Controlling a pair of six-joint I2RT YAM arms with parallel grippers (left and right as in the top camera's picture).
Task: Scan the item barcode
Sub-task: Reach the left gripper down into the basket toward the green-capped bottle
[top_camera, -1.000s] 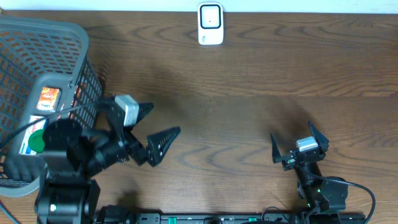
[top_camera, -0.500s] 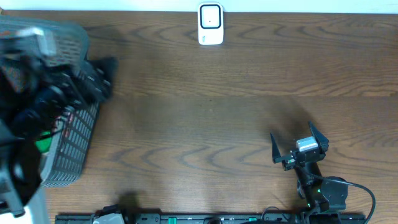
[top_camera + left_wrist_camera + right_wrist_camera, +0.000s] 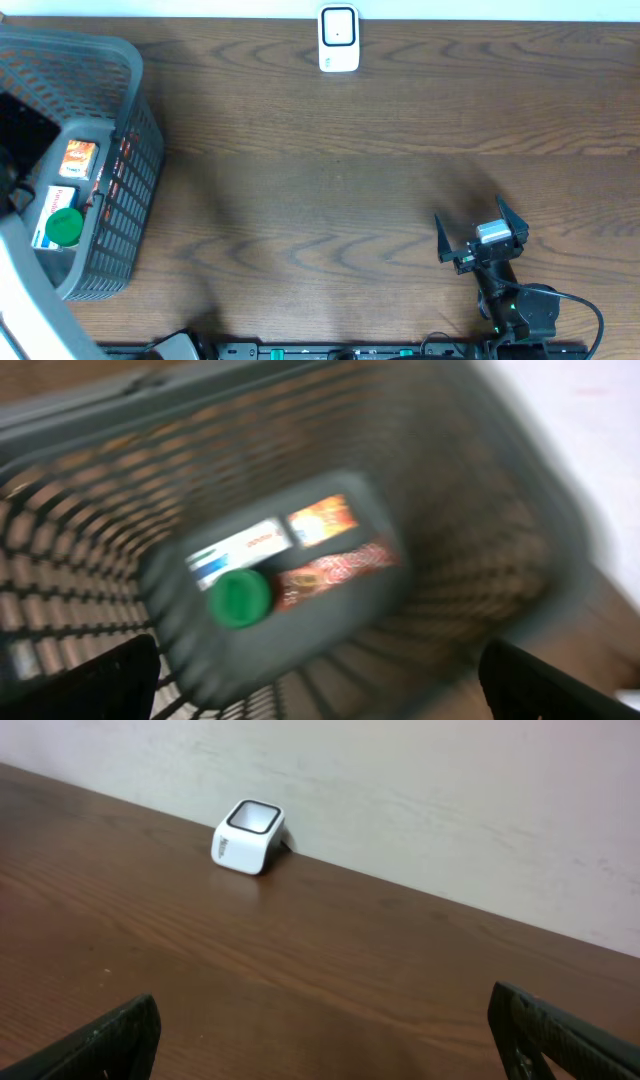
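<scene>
Overhead, the grey mesh basket point(image 3: 120, 150) sits at the left end of the wooden table point(image 3: 330, 180). The goods to be scanned lie on its floor. A white-and-blue carton beside a round green-topped item lies nearest the front, and an orange packet point(image 3: 80, 158) is just behind it. The left wrist view is blurred but also shows a red packet point(image 3: 335, 570) touching the carton's side. Which way any barcode faces cannot be told.

The left pincer point(image 3: 325, 685) hangs above the basket's mouth, looking down into it at a slant. Its two dark fingertips point(image 3: 100, 680) sit at the bottom corners of that view, spread wide and released, with nothing between them and touching no item.

The white scanner point(image 3: 339, 38) stands upright at the far edge of the table against the pale wall. It is near the middle and well apart from the basket.

The right pincer point(image 3: 477, 228) is at the near right of the table, well apart from both basket and scanner. Its jaws are fully parted and empty, and it faces across bare wood towards the scanner.
</scene>
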